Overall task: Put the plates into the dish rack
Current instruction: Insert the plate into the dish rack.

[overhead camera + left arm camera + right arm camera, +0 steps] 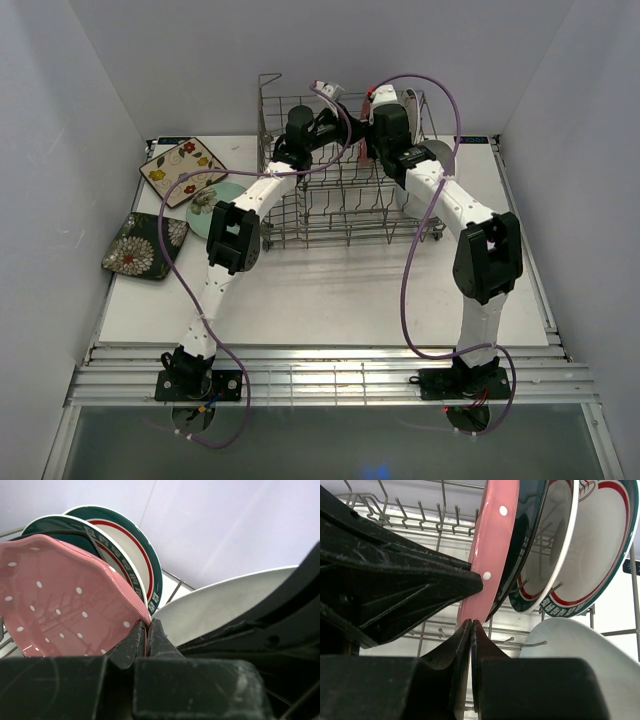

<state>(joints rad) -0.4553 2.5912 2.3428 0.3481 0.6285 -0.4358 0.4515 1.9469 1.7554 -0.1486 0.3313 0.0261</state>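
Pose: left gripper (146, 630) reaches inside dish rack (268, 170), clamped on pink dotted plate (60, 600) rim | right gripper (471, 626) closed empty beside same rim | Room: teal-rimmed plates (600, 545) tight behind

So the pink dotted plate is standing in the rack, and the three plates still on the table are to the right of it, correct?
Not quite. The pink dotted plate stands in the dish rack, but the three on the table, cream floral plate, mint plate and dark floral plate, lie to its left; the top external view shows it.
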